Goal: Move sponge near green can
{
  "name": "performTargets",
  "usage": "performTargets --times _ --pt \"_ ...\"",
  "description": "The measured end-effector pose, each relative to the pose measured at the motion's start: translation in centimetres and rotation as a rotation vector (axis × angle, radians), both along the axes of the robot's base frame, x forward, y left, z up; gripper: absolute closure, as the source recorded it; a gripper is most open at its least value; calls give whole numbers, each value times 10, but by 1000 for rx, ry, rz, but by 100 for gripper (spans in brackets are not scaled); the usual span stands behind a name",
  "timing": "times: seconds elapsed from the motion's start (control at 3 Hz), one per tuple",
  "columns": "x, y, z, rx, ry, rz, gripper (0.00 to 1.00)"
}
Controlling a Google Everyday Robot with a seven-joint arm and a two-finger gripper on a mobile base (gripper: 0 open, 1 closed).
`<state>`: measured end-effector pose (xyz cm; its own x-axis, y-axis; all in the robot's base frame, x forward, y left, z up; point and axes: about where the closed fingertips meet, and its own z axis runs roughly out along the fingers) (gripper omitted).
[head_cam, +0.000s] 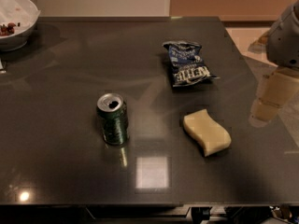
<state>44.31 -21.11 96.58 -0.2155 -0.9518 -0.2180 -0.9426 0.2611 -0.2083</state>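
The pale yellow sponge [207, 133] lies flat on the dark table [60, 78], right of centre and near the front. The green can [113, 118] stands upright to its left, about a can's height away, its silver top open. My gripper [269, 101] hangs at the right edge of the view, above the table's right side and to the right of the sponge, apart from it. It holds nothing that I can see.
A blue chip bag [188, 63] lies behind the sponge. A white bowl [16, 20] with some food sits at the far left corner. The table's right edge runs just under the gripper.
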Motion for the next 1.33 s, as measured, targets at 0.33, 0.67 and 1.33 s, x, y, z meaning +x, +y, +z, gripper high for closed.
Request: performTargets --times 0.33,0.67,1.33 --pt "1 16 -26 41 41 34 0" --pt "-1 29 -52 69 67 53 0" --pt "-15 44 -95 97 89 82 0"
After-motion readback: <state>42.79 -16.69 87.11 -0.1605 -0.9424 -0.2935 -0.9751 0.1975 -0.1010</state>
